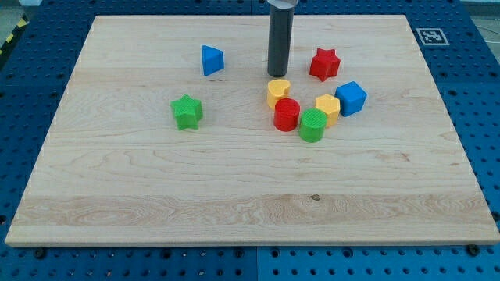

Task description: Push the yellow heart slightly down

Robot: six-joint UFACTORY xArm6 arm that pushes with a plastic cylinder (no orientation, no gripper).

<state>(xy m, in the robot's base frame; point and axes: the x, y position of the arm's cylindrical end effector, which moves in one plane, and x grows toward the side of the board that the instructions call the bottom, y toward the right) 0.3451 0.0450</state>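
Surface (156, 187): pale wooden board, fills most of the view, lying on a blue perforated bench (23, 265). A square black-and-white marker (430, 36) sits just off the board's upper right corner.

Rod (280, 39): dark, straight, upright, coming in from the view's top near centre. My tip (279, 75) rests at board height just above the yellow heart (278, 92), very close to it; contact cannot be confirmed. The arm carries no hand, only this rod, so nothing is grasped or clenched.

Blocks, roughly by apparent size:
- Blue cube (351, 98), right end of the central cluster, touching or just beside the yellow hexagonal block (327, 108).
- Green star (187, 112), alone, well left of the cluster.
- Red star (324, 64), above the cluster, to the right of the rod and apart from it.
- Green cylinder (312, 125), lowest of the cluster, pressed against the yellow hexagonal block and just beside the red cylinder (287, 114).
- Red cylinder, directly below the yellow heart, touching it.
- Blue triangular block (211, 60), upper left, well apart from the rest.
- Yellow heart, top left of the cluster, between tip and red cylinder.
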